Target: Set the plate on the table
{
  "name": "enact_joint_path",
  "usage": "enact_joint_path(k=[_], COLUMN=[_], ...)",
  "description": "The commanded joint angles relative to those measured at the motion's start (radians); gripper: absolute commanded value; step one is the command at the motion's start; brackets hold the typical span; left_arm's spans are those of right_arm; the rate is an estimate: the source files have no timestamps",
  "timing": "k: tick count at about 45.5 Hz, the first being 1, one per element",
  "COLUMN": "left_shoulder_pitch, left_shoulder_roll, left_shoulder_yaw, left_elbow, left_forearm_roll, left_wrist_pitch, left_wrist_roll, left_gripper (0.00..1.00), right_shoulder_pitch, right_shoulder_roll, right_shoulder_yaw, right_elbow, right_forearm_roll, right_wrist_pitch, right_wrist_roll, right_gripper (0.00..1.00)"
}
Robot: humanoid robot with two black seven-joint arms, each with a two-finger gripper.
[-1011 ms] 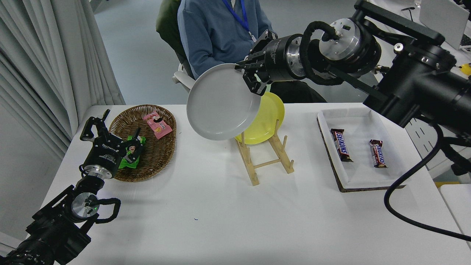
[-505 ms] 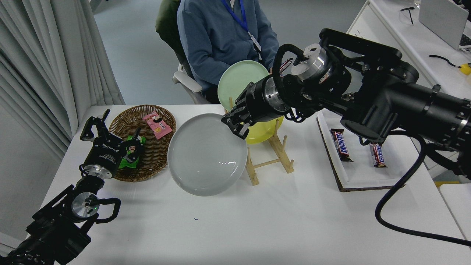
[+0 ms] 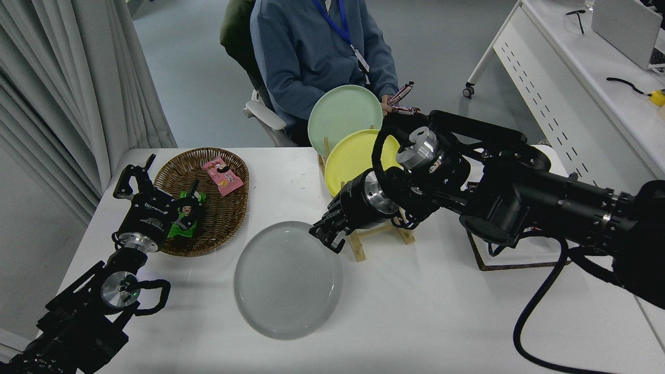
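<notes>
Just below and left of the right gripper [image 3: 327, 240], the plate [image 3: 288, 279] is hanging over the table [image 3: 415, 322], its far-right rim still pinched between the closed fingers. Half a second ago it was hanging higher and tilted, its face turned toward the camera; now it is looking nearly flat, though how far the lowering has got, and whether the near edge is touching the surface, is hard to tell. Releasing the rim, after any lowering that remains, appears to be what is left. Right beside the gripper, on its far side, the rack [image 3: 363, 239] is standing with the yellow plate [image 3: 353, 158] and green plate [image 3: 344, 113] in it, close enough to catch the wrist when it is pulling back. Well to the left, the basket [image 3: 218, 208] is sitting clear, and the left gripper [image 3: 136, 179] is parked over its near edge, fingers spread.
</notes>
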Motion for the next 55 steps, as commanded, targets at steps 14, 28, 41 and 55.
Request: enact_joint_path(k=[14, 28, 41, 55], left_shoulder_pitch=[0.000, 0.000, 0.000, 0.000], left_shoulder_roll=[0.000, 0.000, 0.000, 0.000], left_shoulder_yaw=[0.000, 0.000, 0.000, 0.000], left_elbow=[-0.001, 0.001, 0.001, -0.001], left_forearm_roll=[0.000, 0.000, 0.000, 0.000], left_wrist_pitch=[0.000, 0.000, 0.000, 0.000], left_wrist_roll=[0.000, 0.000, 0.000, 0.000], left_gripper=[1.00, 1.00, 1.00, 1.00], right_shoulder_pitch=[-0.118, -0.170, -0.198, -0.224], right_shoulder_roll=[0.082, 0.094, 0.094, 0.094], right_shoulder_yaw=[0.018, 0.020, 0.027, 0.057], right_elbow=[-0.193, -0.302, -0.327, -0.339], right_forearm_roll=[0.005, -0.022, -0.063, -0.060], right_wrist_pitch=[-0.002, -0.002, -0.002, -0.002], right_wrist_roll=[-0.003, -0.003, -0.011, -0.011], right_gripper=[0.00, 0.00, 0.00, 0.00])
